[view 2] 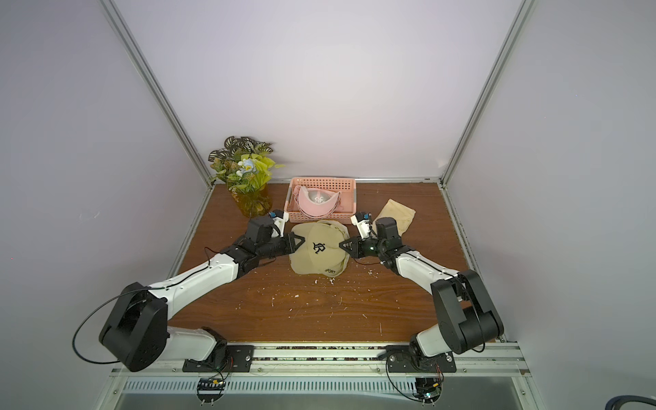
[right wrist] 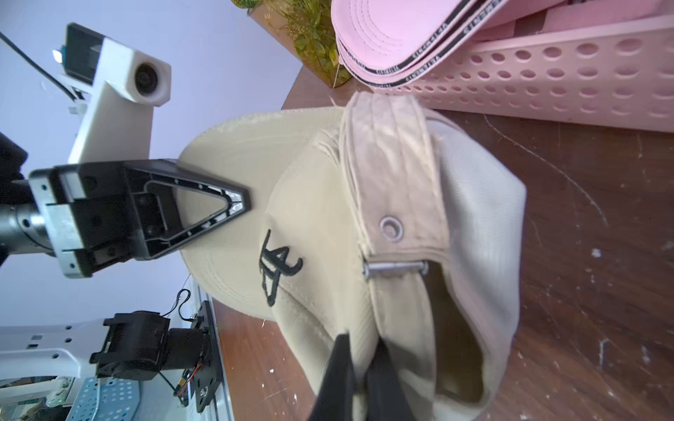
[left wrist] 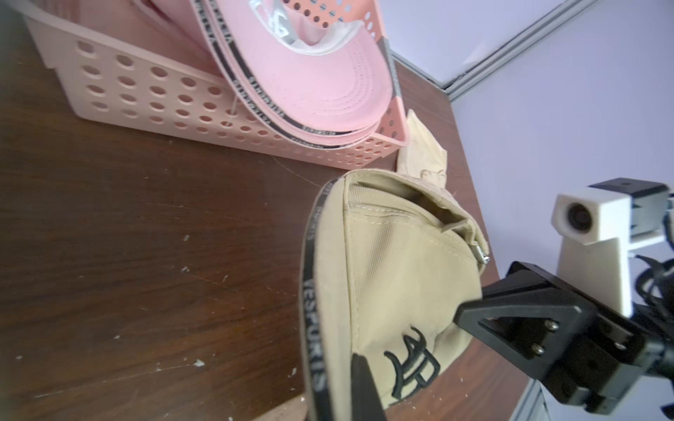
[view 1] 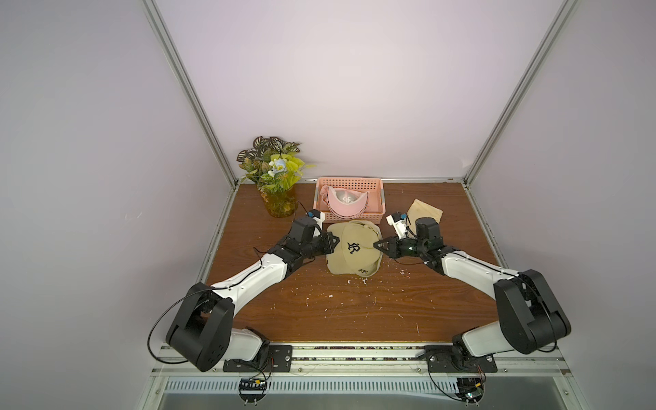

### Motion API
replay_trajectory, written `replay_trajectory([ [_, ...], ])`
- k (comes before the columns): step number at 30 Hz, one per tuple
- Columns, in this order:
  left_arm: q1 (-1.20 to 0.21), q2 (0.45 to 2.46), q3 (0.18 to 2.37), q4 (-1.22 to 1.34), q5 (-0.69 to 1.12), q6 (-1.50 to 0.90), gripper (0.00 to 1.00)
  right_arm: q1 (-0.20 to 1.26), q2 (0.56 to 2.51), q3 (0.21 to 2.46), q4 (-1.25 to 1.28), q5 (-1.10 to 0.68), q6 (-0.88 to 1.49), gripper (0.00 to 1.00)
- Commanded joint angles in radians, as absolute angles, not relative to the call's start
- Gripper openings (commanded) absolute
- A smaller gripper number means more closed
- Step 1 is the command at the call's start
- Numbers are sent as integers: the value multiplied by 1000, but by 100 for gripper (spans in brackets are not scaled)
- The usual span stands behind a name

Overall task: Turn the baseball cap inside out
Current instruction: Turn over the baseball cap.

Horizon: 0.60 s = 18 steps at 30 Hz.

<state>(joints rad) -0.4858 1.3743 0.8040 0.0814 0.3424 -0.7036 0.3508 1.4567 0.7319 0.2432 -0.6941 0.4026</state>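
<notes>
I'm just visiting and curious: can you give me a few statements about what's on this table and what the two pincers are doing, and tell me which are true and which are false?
1. Both the left pincer and the right pincer are shut on the tan fabric baseball cap with black embroidered lettering. True.
2. The pink perforated plastic basket is empty. False: pink caps lie in it.
3. The tan cap sits inside the basket. False: it is in front of the basket, over the brown wooden table.
4. A potted leafy plant in a yellow pot stands at the table's back corner, on the left arm's side. True.
5. A folded beige cloth lies behind the right arm. True.
</notes>
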Motion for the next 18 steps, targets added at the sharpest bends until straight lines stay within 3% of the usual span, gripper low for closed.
replay_trajectory([
  [1,-438,1364,769,51,337,-675,0,305,1395,732,208,-630,384,6],
  [7,-439,1354,780,141,448,-830,0,334,1282,719,177,-478,316,43],
  [18,-539,1254,872,1,188,-1441,0,563,946,484,429,-324,-126,59],
])
